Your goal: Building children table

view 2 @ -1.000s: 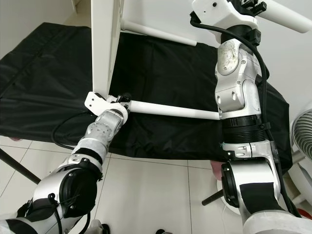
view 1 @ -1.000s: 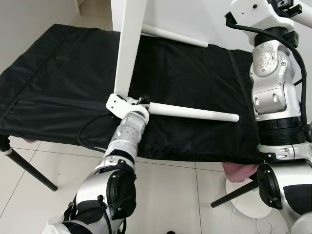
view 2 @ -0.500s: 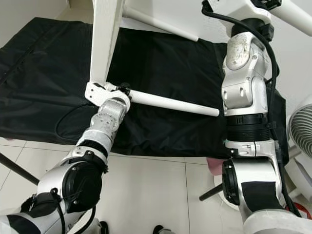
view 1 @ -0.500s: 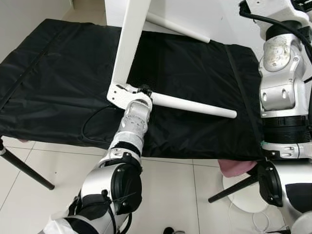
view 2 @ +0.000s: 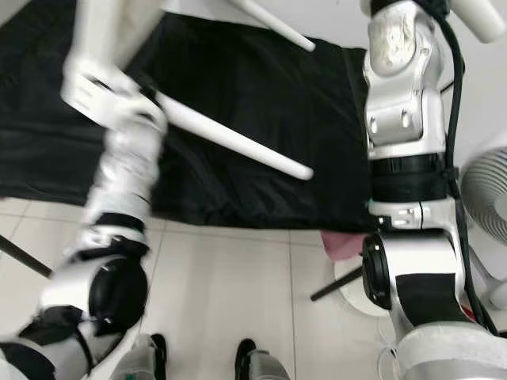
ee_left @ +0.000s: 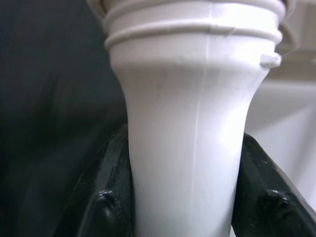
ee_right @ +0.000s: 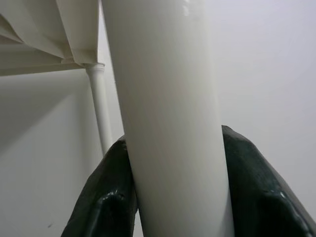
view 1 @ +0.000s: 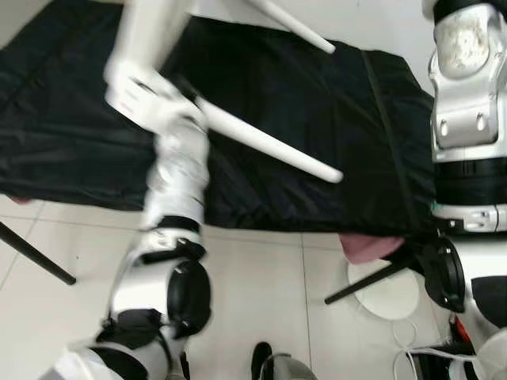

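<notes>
The white table leg (ee_left: 190, 143) was pinched near its threaded end by the left gripper (ee_left: 183, 207), above the black cloth (view 1: 317, 87). Another leg (ee_right: 168, 113) was clamped by the right gripper (ee_right: 177, 202). Straight, slow turning was probably needed.

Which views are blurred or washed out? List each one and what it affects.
Left eye view: motion blur smears the left arm and white table corner; the right arm looks sharper. Right eye view: the same smear. Left wrist view: the table leg is sharp, the background soft. Right wrist view: another leg is bright, pale against the wall.
</notes>
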